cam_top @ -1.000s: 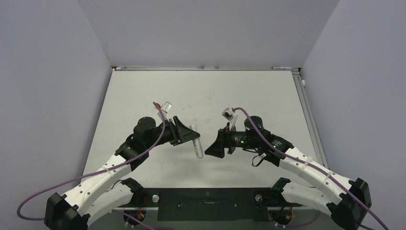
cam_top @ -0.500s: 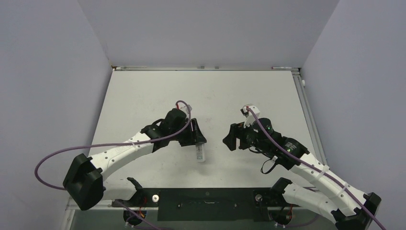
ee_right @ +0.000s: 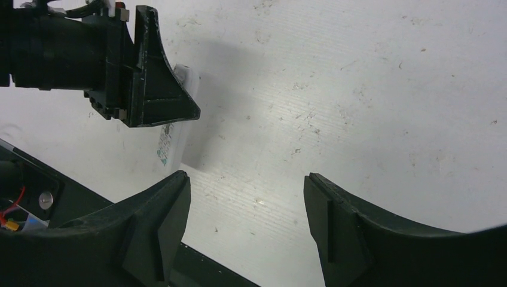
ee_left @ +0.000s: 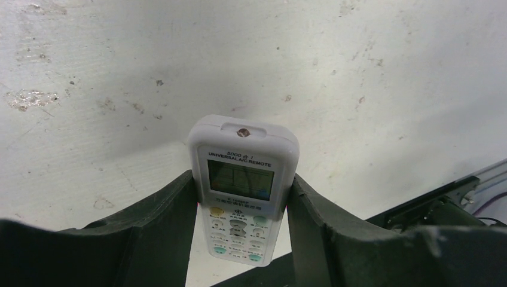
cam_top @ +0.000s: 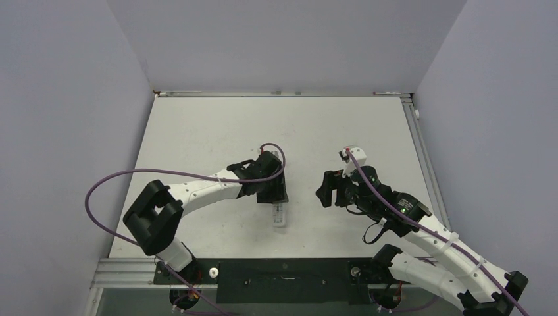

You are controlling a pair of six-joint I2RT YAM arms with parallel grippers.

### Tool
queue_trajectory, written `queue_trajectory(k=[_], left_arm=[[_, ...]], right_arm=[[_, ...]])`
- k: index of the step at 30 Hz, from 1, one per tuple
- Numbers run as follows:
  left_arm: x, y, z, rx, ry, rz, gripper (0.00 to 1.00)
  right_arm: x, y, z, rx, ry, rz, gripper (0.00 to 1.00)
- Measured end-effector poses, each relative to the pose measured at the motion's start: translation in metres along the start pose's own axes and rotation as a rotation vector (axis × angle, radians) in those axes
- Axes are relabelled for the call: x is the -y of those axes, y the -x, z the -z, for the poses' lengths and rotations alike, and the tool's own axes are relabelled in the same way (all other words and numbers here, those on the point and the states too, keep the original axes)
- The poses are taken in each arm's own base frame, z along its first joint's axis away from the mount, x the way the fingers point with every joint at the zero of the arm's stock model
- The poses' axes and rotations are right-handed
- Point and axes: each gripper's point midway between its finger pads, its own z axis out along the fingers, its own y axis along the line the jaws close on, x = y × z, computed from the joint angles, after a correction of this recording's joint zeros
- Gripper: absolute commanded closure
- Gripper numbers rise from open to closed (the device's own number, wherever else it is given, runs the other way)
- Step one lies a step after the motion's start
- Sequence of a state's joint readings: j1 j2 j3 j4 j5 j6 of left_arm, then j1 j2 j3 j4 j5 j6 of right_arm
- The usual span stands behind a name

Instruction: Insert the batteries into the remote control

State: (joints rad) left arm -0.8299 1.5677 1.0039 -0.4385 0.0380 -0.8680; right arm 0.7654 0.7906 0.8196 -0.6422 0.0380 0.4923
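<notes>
Remote control (ee_left: 242, 197) first: it sits face up in the left tool (cam_top: 276, 196), whose two fingers (ee_left: 173, 209) press against its long sides, so that tool is clamped on it. Its screen (ee_left: 241, 179) end sticks out beyond the fingertips, and rows of buttons (ee_left: 238, 230) run back between them. In the overhead view it lies near the middle of the counter (cam_top: 210, 131), its free end pointing toward the arm bases. Whether that end rests on the surface or hangs just above it cannot be told.

The right tool (ee_right: 245, 185) stands apart and empty, off to the right of the remote control, with bare counter between its fingers.

No batteries show in any view, and the back of the remote control is hidden, so whether any cells are already inside cannot be told. With the face up and the other tool empty, the work looks to be at a holding or placing step rather than at insertion. If cells are still wanted, the next move would call for the back to be exposed and held steady while the right tool brings a cell; a slanted grip could let the slim body twist.

Printed above the screen is "UNIVERSAL A/C REMOTE", with a smaller line over it that starts "5000". The button legends are too small to read.
</notes>
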Motion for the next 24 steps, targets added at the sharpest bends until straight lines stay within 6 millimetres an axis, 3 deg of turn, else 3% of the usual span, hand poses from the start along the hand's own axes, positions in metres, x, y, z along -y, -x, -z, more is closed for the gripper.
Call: queue_trajectory(k=[5,10,12,19,24], left_arm=[[-0.007,-0.006,-0.016,-0.012,0.065,-0.011,0.93],[-0.011,-0.007,-0.026,-0.009,0.107,-0.014,0.78],[-0.013,-0.008,-0.028,-0.007,0.119,-0.016,0.68],[-0.016,-0.011,-0.035,-0.009,0.143,-0.011,0.49],[-0.016,-0.013,-0.037,-0.011,0.149,-0.012,0.41]], right_arm=[[0.004,-0.004,0.001,-0.014,-0.016,0.001,0.32],[0.009,-0.005,0.001,-0.013,-0.040,0.002,0.32],[0.010,-0.005,0.002,-0.013,-0.048,0.004,0.32],[0.017,-0.008,0.004,-0.020,-0.082,0.007,0.32],[0.020,-0.007,0.007,-0.006,-0.092,0.005,0.32]])
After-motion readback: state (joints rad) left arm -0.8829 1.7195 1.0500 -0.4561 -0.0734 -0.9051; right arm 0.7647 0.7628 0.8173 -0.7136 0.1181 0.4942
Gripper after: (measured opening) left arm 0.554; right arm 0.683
